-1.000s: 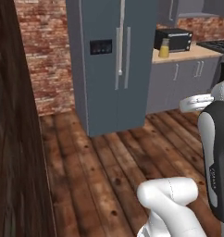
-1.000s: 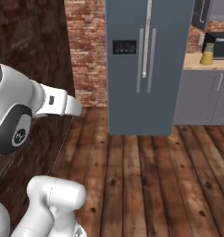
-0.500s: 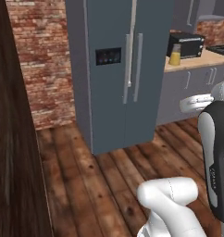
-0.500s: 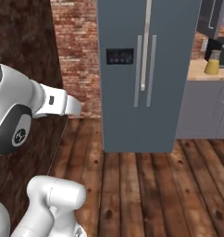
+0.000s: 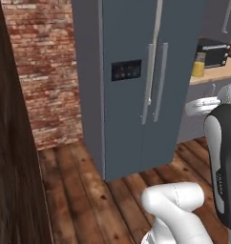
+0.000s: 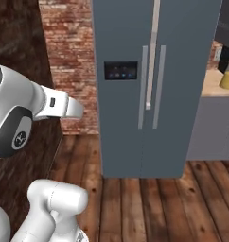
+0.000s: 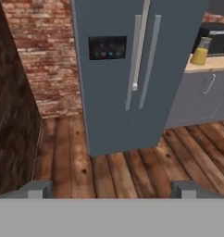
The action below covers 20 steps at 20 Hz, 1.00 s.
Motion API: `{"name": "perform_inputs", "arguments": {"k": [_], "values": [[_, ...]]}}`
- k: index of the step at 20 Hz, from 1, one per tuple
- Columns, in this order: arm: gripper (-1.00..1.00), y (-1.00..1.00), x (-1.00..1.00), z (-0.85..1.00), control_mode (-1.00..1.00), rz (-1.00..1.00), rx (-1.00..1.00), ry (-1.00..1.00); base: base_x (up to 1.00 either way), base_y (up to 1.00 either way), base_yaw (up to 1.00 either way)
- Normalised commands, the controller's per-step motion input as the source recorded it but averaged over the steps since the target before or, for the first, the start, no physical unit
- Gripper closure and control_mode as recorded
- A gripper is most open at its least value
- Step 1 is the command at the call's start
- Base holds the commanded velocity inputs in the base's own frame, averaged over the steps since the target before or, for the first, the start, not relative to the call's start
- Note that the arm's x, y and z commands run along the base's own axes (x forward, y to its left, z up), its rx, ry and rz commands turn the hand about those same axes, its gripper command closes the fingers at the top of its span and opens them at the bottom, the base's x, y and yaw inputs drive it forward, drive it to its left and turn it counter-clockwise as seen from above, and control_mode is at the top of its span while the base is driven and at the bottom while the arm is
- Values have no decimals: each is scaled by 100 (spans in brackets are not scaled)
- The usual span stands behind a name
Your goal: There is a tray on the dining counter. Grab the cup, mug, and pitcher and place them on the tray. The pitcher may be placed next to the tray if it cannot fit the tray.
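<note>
1. Grey steel faced me: a tall two-door fridge (image 7: 132, 69) with long upright handles and a small dark panel (image 7: 107, 47) on its left door stood on the plank floor (image 7: 132, 171).
2. My pincer (image 7: 111, 190) was spread as wide as it goes, its two tips far apart at the bottom of the hand view, with nothing between them but bare floorboards.
3. The pitcher (image 7: 200, 51), clear glass with yellow juice in it, stood upright on the pale counter (image 7: 211, 62) to the right of the fridge, just in front of a dark appliance (image 7: 219, 41) that I could not make out well.
4. In the left base view the pitcher (image 5: 199, 65) sat on that same counter, beside the dark appliance (image 5: 213, 51); in the right base view the pitcher (image 6: 228, 78) showed at the right edge, cut off by the frame.
5. Grey cabinets (image 7: 197, 99) ran under that counter.
6. Red brick wall (image 7: 44, 60) lay to the left of the fridge, and a dark wooden panel (image 7: 12, 120) stood closer to me on the left.
7. My pincer was well apart from the pitcher and touched nothing.
</note>
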Motion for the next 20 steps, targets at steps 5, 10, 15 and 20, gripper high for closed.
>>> {"name": "perform_inputs", "arguments": {"k": [5,10,15,20], "values": [[-100,0,0,0,100,0,0,0,73,-69,3],[-100,0,0,0,100,0,0,0,39,-100,8],[-100,0,0,0,100,0,0,0,23,-100,10],[-100,0,0,0,100,0,0,0,21,-100,11]]}}
